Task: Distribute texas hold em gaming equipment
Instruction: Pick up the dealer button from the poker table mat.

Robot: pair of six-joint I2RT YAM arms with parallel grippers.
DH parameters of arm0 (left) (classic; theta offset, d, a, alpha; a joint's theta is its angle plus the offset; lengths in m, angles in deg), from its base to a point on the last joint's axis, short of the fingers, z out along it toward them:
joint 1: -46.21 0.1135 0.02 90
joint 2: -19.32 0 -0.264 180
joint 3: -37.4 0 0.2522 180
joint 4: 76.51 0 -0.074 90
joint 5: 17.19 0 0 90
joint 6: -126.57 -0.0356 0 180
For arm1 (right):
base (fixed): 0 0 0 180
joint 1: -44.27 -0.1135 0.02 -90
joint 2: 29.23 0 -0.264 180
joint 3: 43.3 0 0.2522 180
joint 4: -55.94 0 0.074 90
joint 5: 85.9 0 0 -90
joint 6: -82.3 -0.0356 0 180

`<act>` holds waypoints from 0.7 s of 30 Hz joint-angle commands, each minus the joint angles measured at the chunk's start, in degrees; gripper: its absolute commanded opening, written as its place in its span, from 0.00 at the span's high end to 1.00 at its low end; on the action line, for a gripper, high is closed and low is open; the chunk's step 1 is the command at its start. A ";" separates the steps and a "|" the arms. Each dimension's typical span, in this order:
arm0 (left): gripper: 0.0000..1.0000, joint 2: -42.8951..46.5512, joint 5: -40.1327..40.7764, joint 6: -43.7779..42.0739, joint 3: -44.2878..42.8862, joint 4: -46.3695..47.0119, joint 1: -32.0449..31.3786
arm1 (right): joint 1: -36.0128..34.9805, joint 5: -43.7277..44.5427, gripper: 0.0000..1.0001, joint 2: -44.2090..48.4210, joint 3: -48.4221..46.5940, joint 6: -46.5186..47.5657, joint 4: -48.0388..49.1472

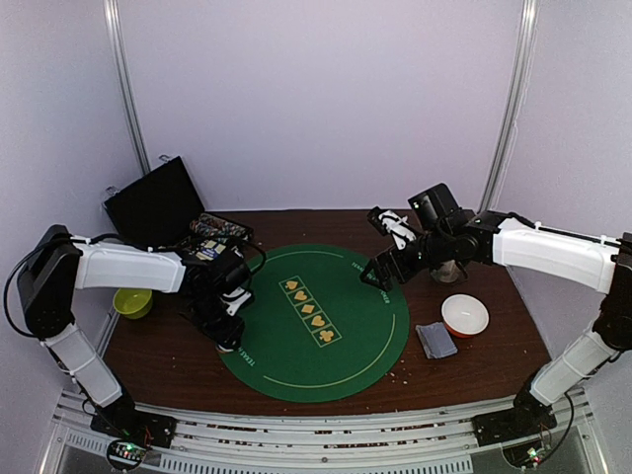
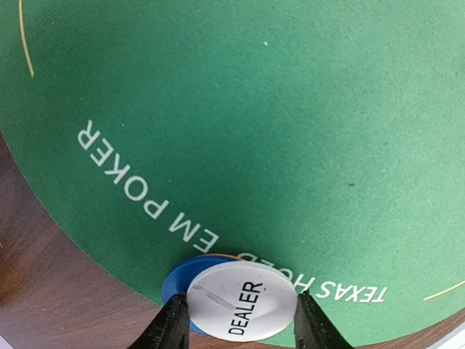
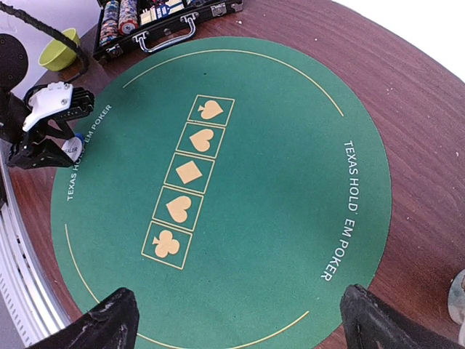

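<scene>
My left gripper point(image 2: 240, 314) is shut on a small stack of discs at the left edge of the green poker mat point(image 2: 254, 109). Its jaws touch both sides of the white DEALER disc point(image 2: 243, 299), which lies over a blue disc point(image 2: 174, 280) with an orange sliver beneath. In the top view this gripper point(image 1: 229, 334) sits low at the mat's point(image 1: 326, 370) left rim. My right gripper point(image 3: 240, 327) is wide open and empty above the mat's right side point(image 1: 380, 274). Grey-backed cards point(image 1: 435, 340) lie on the wood at the right. Chip stacks point(image 1: 217, 229) sit in the open black case point(image 1: 158, 202).
A red-and-white bowl point(image 1: 464, 315) stands next to the cards. A beige mug point(image 1: 449, 272) is partly hidden behind the right arm. A green bowl point(image 1: 132, 302) sits at the left under the left arm. The case point(image 3: 167, 22) borders the mat's far left.
</scene>
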 commanded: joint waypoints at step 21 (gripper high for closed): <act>0.69 -5.91 -1.84 -8.13 -23.78 -2.25 1.13 | 0.87 5.27 0.00 2.22 -8.12 -8.07 -3.20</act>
